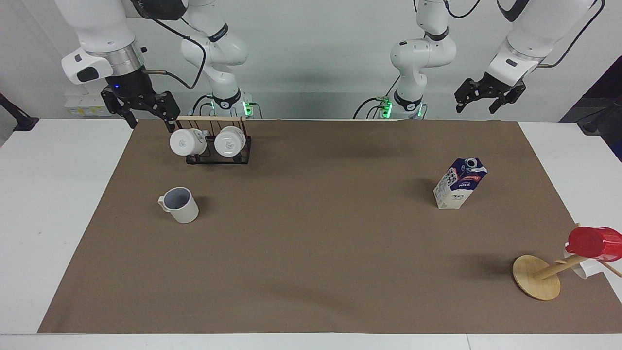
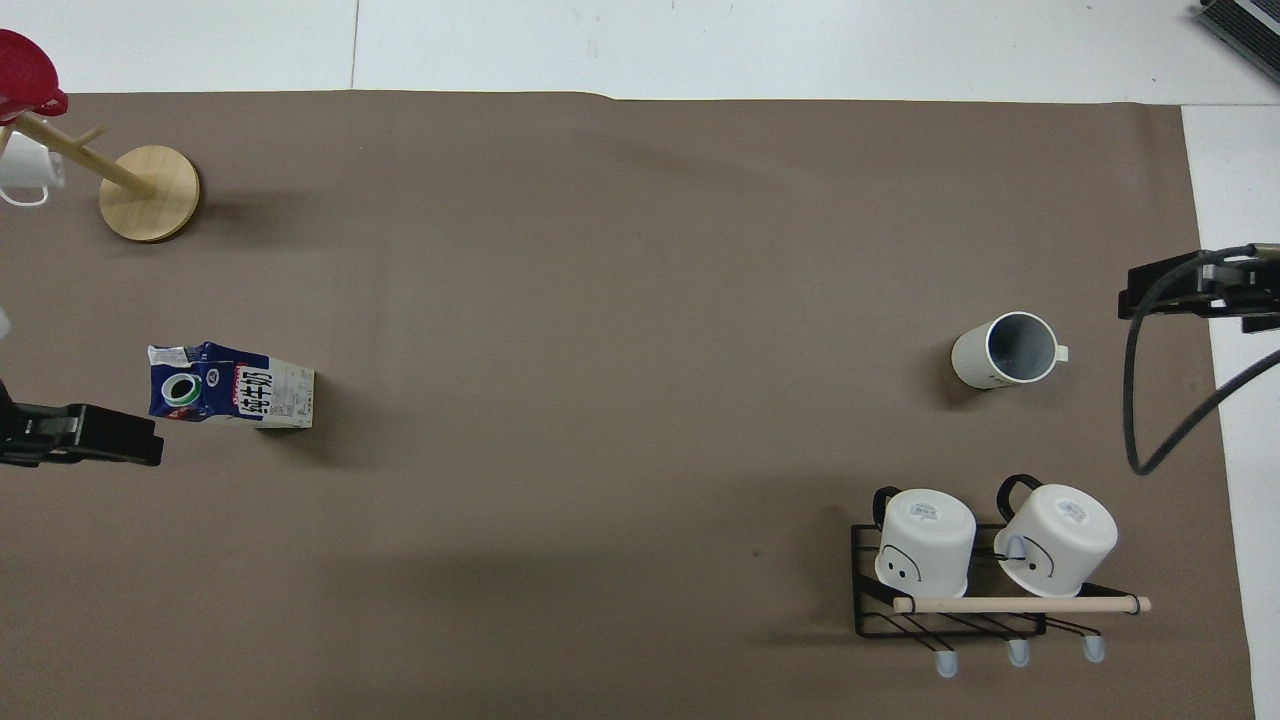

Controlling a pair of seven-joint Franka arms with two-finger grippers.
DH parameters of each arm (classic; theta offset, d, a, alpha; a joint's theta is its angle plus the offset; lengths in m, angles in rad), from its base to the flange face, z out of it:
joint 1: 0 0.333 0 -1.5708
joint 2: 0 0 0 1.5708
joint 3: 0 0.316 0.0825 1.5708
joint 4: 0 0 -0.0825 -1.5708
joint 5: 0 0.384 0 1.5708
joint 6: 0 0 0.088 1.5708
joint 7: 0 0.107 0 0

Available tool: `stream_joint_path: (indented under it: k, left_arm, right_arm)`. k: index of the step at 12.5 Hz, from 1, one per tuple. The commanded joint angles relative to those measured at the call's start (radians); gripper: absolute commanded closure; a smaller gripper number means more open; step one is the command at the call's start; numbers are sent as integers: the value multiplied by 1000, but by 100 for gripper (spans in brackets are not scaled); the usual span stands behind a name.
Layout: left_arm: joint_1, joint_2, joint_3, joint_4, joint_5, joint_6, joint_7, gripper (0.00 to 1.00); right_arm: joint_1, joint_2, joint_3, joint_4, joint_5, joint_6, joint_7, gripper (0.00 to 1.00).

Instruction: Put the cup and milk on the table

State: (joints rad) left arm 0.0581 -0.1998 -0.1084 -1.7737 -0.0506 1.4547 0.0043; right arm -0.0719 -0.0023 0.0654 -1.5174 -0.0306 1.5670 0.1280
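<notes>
A brown sheet [image 1: 311, 272] covers the white desk [image 1: 48, 204]. The milk [image 1: 459, 183] stands upright, as does the cup [image 1: 182, 206], its handle toward the right arm's end. The fingers of the left gripper [image 1: 487, 100] and the right gripper [image 1: 146, 114] are spread, holding nothing.

1. The milk [image 2: 232, 386] carton carries large dark characters on its white side panel, seen best from overhead; they look like Chinese script, but I can't make them out for certain.
2. On the carton's blue face [image 1: 461, 183] there is a red label with small white lettering, too small to read.
3. The two white mugs [image 2: 925, 540] on the black rack [image 2: 870, 620] show round printed marks on their bases, unreadable, and face-like dashes on their sides.
</notes>
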Motion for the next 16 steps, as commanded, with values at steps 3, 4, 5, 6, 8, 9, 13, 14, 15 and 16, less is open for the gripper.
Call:
stream_joint_path:
  k: [3, 4, 5, 6, 8, 9, 13, 14, 15, 16]
  left_arm:
    - [-3, -16, 3, -10, 8, 0, -3, 0]
    - [-3, -18, 3, -12, 8, 0, -3, 0]
    - [-3, -18, 3, -13, 8, 0, -3, 0]
    - [-3, -18, 3, -13, 8, 0, -3, 0]
    - [-3, -20, 3, -16, 8, 0, -3, 0]
    - [-3, -20, 3, -16, 8, 0, -4, 0]
    - [-3, -21, 3, -20, 8, 1, -4, 0]
    - [-3, -21, 3, -20, 6, 0, -4, 0]
    - [-3, -21, 3, -20, 6, 1, -4, 0]
    - [-3, -21, 3, -20, 8, 1, -4, 0]
  right_arm:
    - [-9, -16, 5, -24, 1, 28, -22, 0]
    - [-9, -16, 5, -24, 1, 31, -22, 0]
    - [-9, -15, 5, -26, 1, 31, -22, 0]
    - [-9, -12, 5, -26, 1, 31, -22, 0]
    - [-9, -8, 5, -26, 1, 31, -22, 0]
    - [-9, -5, 5, -26, 1, 33, -24, 0]
    - [-15, -5, 5, -49, 1, 64, -31, 0]
    - [-17, -4, 5, -52, 1, 68, -31, 0]
    - [-17, -2, 5, -63, 1, 83, -30, 0]
    - [-17, -4, 5, -82, 1, 108, -30, 0]
